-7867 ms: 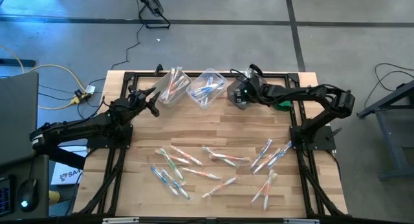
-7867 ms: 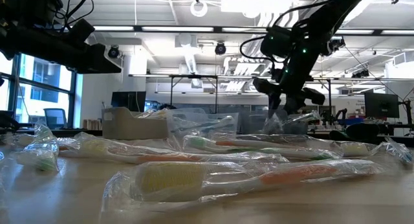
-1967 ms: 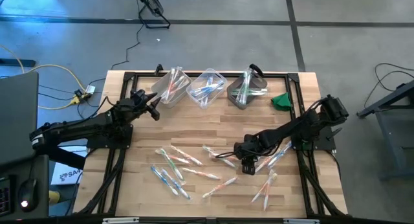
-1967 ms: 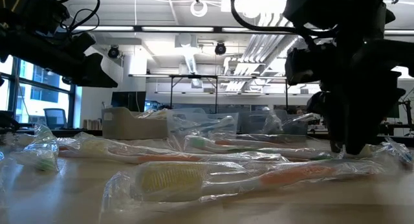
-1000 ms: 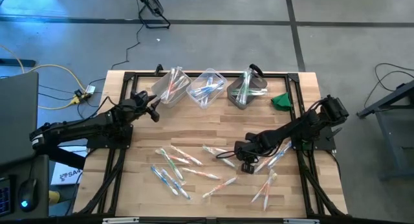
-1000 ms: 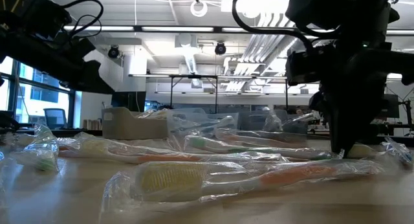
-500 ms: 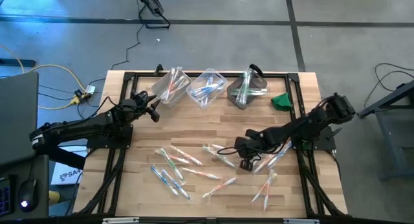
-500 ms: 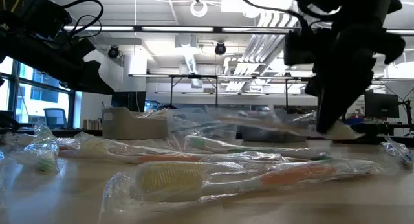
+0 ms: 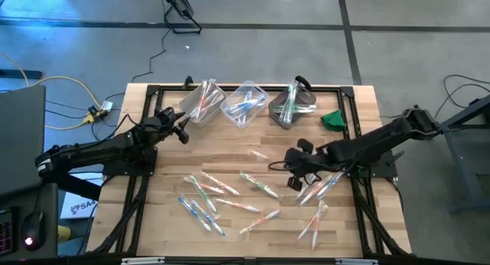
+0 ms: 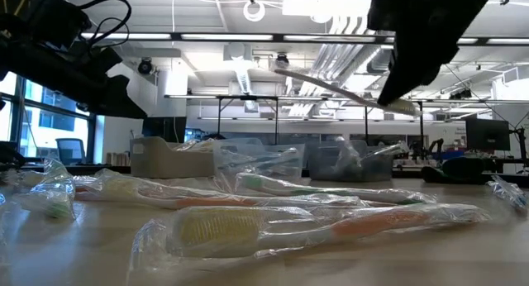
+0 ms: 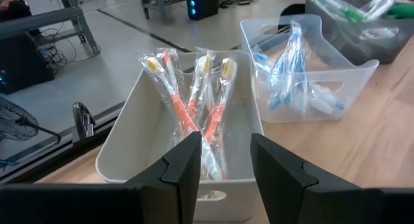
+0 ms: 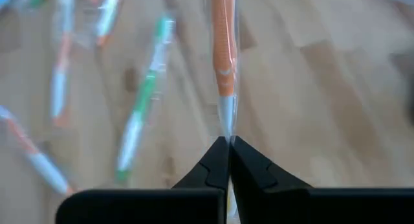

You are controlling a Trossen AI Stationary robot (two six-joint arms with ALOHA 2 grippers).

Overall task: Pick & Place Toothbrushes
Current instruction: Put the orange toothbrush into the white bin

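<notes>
Several wrapped toothbrushes (image 9: pixel 259 184) lie flat and scattered on the near half of the wooden table. My right gripper (image 9: pixel 289 162) hangs above them, right of centre, shut on an orange-handled toothbrush (image 12: pixel 223 62), which also shows in the low view (image 10: pixel 339 89). My left gripper (image 9: pixel 181 129) waits open at the far left, just before a clear bin (image 11: pixel 194 114) of orange toothbrushes. Next to it stand a bin with blue ones (image 9: pixel 245 104) and a dark bin with green ones (image 9: pixel 291 106). My right gripper pinches one end of the wrapped toothbrush (image 12: pixel 226 123), right beside its orange handle section, between its two fingertips. The fingers slant down and lie across the toothbrush, which sticks out ahead of them. It is lifted clear of the table, tilted.
A small green object (image 9: pixel 333 119) lies at the far right beside the dark bin. A black metal frame (image 9: pixel 153 93) runs along the table's edges. Bare wood lies between the bins and the scattered toothbrushes.
My right gripper has risen from the table and drawn away from the far edge, tipping nearer to level. The orange toothbrush has come up with it, lifted clear of the others on the table.
</notes>
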